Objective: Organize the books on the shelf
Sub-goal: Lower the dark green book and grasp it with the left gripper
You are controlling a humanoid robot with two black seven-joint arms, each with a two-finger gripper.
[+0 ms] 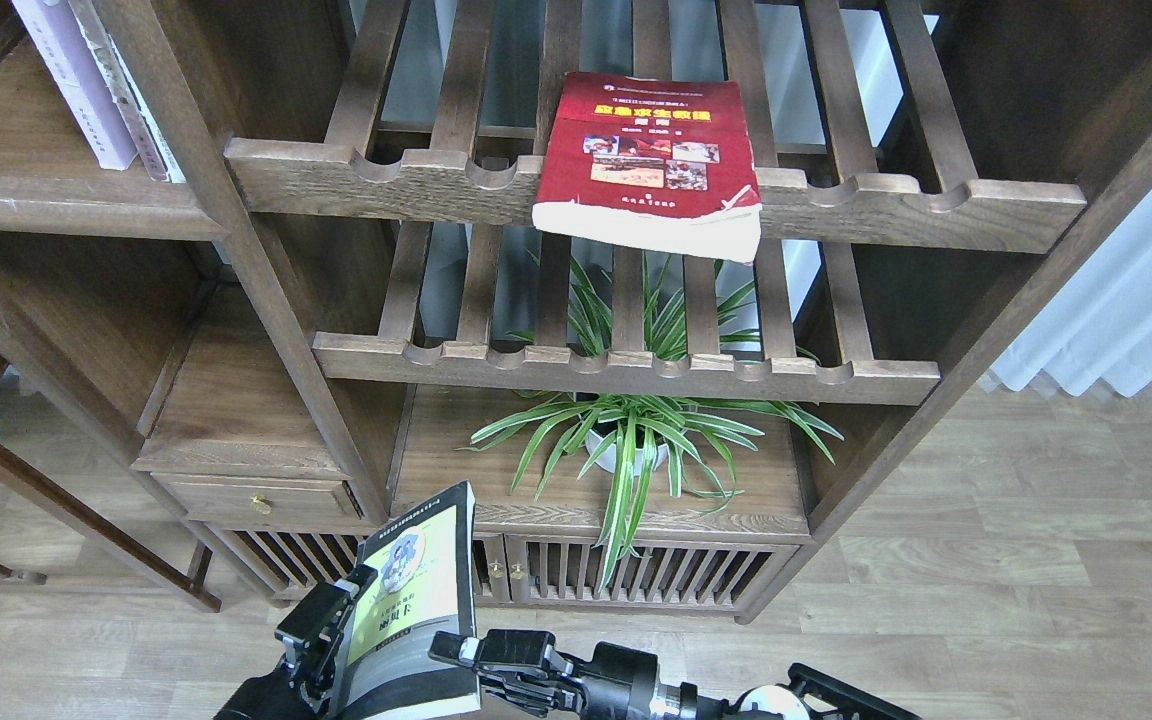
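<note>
Slatted rack: red book flat, spine leftward

Red book, on the slatted rack well above my left gripper: yellow title line in Chinese characters, too small for me to make out. Yellow-green book, held in that gripper: dark Chinese characters on the cover, blurred. Nothing else I can read.

The red book lies flat on the upper slatted rack, overhanging its front rail.
</note>
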